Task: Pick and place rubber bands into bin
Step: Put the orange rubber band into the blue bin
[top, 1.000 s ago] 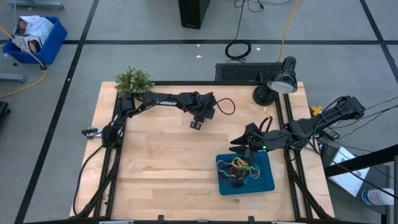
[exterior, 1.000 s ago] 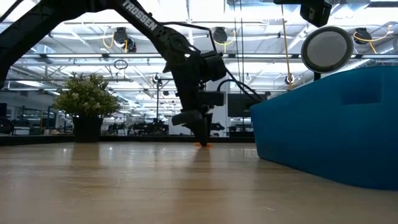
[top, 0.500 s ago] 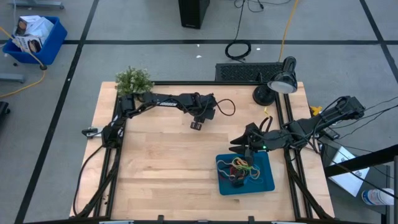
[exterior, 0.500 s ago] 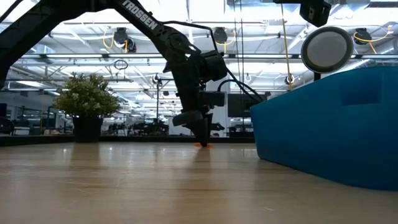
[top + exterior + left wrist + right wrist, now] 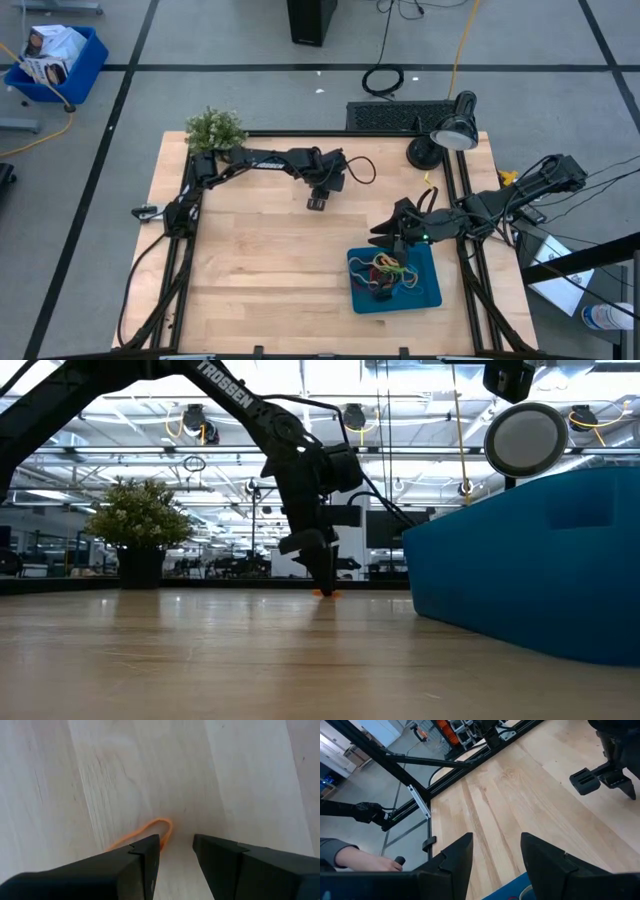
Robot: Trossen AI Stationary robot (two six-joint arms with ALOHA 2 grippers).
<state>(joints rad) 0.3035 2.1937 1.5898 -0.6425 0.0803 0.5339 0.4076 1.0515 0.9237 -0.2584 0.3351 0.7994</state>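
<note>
One orange rubber band (image 5: pixel 150 831) lies flat on the wooden table, also showing in the low view (image 5: pixel 325 593). My left gripper (image 5: pixel 316 203) points down just over it at the table's far middle. It is open by a narrow gap (image 5: pixel 176 847), and the band's looped end lies by one fingertip. The teal bin (image 5: pixel 425 290) sits on the table's near right and holds several coloured rubber bands (image 5: pixel 385 272). It fills the right of the low view (image 5: pixel 530 560). My right gripper (image 5: pixel 385 232) is open and empty above the bin's far left corner (image 5: pixel 495 855). My left gripper comes at the orange band from above, pointing down. One fingertip (image 5: pixel 145 851) covers part of the loop (image 5: pixel 162 827). I cannot tell whether it touches the band.
A potted plant (image 5: pixel 214 128) stands at the far left corner. A desk lamp (image 5: pixel 452 130) stands at the far right corner. A person's hand (image 5: pixel 350 857) shows beyond the table's edge in the right wrist view. Bare wood lies between the left gripper and the bin.
</note>
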